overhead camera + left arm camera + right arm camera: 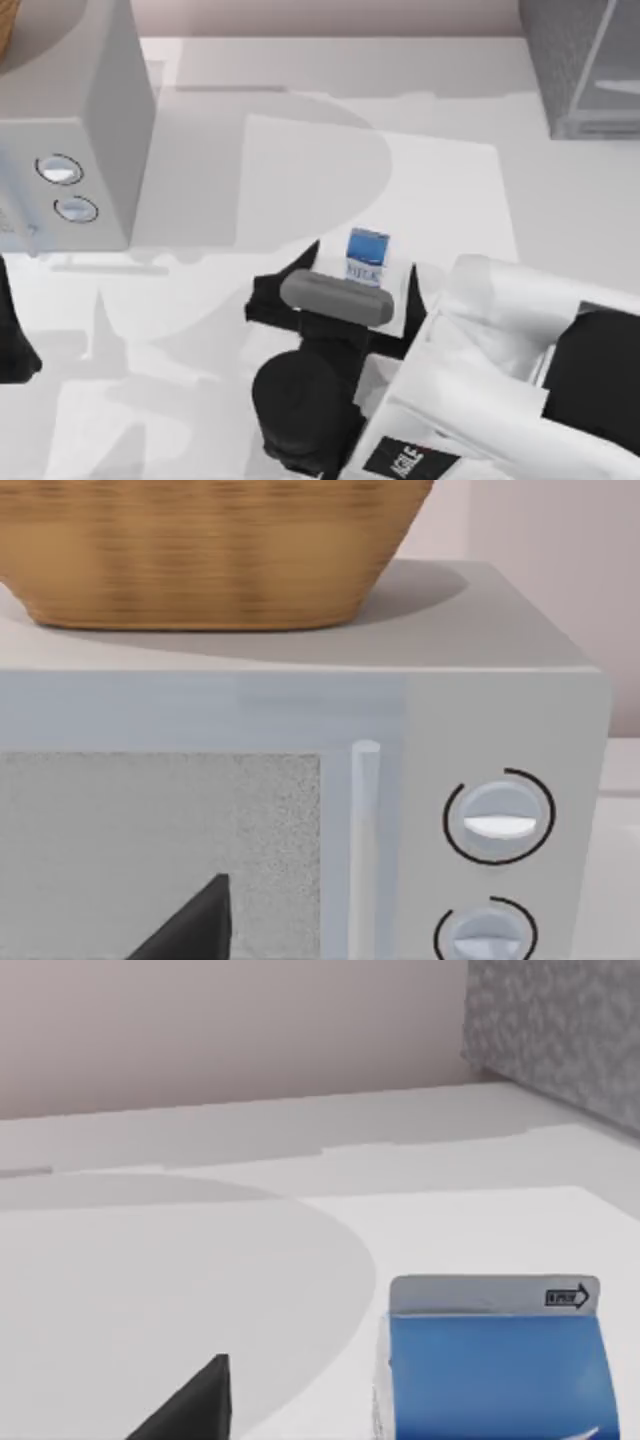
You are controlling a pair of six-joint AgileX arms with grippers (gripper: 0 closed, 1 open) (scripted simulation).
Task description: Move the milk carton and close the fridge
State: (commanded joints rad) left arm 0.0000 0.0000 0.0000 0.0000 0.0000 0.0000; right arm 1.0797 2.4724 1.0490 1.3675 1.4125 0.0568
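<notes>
**Right gripper at the milk carton**

The small blue-topped, white-banded milk carton [367,256] stands upright mid-table, long axis vertical, lettering toward the table's near edge. The right gripper [345,285] straddles it, black fingers spread apart. The dark grey speckled fridge [580,60] sits far right. The left arm is parked at the left edge.

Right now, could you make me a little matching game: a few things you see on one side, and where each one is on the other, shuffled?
Things:
1. milk carton
2. fridge
3. pale grey box with two dials
4. woven basket

Places:
A. far right corner of the table
B. on top of the dial box
C. middle of the table, between the right end effector's open fingers
D. left side of the table

Pairs: 1-C, 2-A, 3-D, 4-B
</notes>
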